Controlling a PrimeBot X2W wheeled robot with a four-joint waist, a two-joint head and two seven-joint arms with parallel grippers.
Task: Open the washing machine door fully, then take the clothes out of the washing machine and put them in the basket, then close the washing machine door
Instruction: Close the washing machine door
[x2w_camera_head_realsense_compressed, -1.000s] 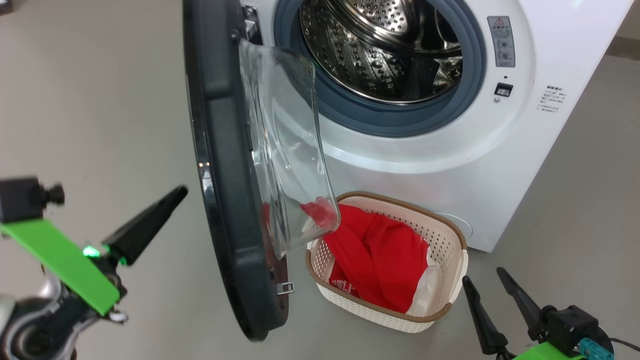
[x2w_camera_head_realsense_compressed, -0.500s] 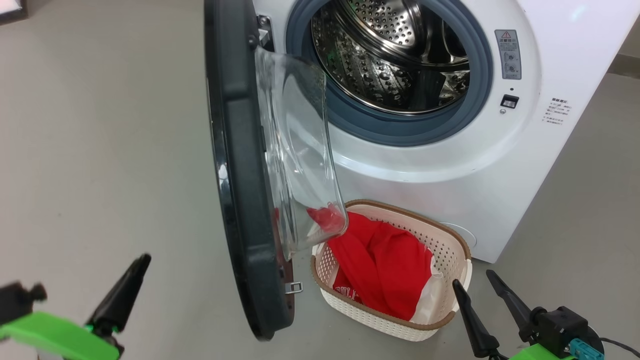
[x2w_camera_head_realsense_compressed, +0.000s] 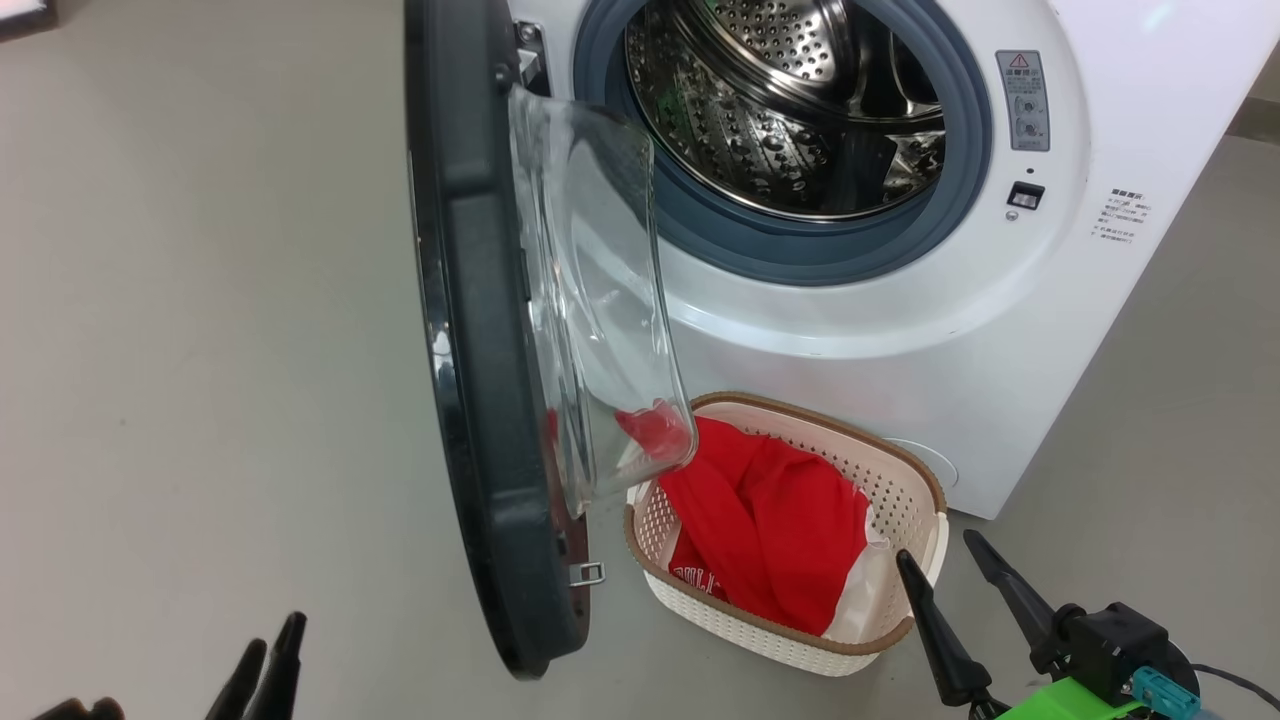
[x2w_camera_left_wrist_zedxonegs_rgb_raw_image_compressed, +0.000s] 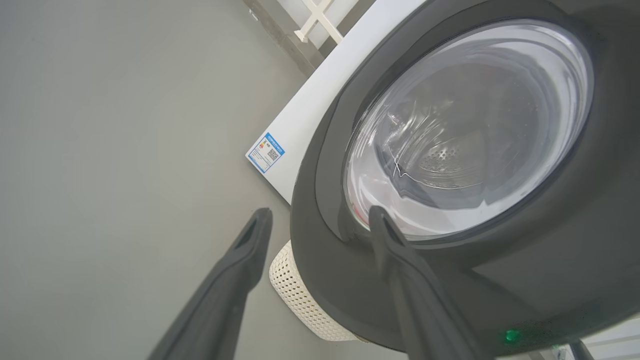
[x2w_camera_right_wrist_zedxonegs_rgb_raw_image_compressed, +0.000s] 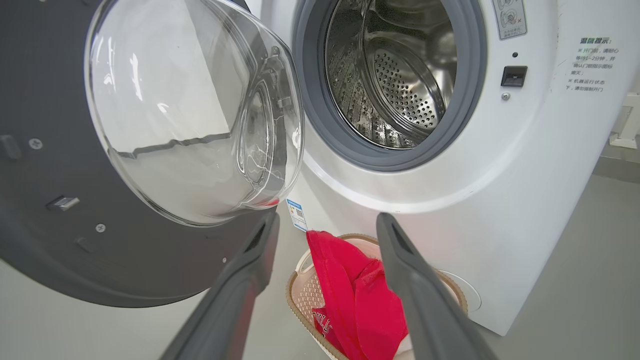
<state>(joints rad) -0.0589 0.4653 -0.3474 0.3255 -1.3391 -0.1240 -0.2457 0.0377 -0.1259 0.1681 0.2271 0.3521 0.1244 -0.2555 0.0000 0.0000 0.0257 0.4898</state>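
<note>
Pointing at the washing machine door (x2w_camera_left_wrist_zedxonegs_rgb_raw_image_compressed: 320, 290), left jaws spread wide.

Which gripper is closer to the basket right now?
The right gripper, fingertips just beside the basket rim; the left gripper is to the left of the open washing machine door.

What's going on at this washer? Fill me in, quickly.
Laundry unloading, nearly done. The washing machine door stands open, the drum looks empty where visible, and the red clothes lie in the basket before the washing machine. The left gripper and right gripper are open, holding nothing. Closing the door remains.
</note>
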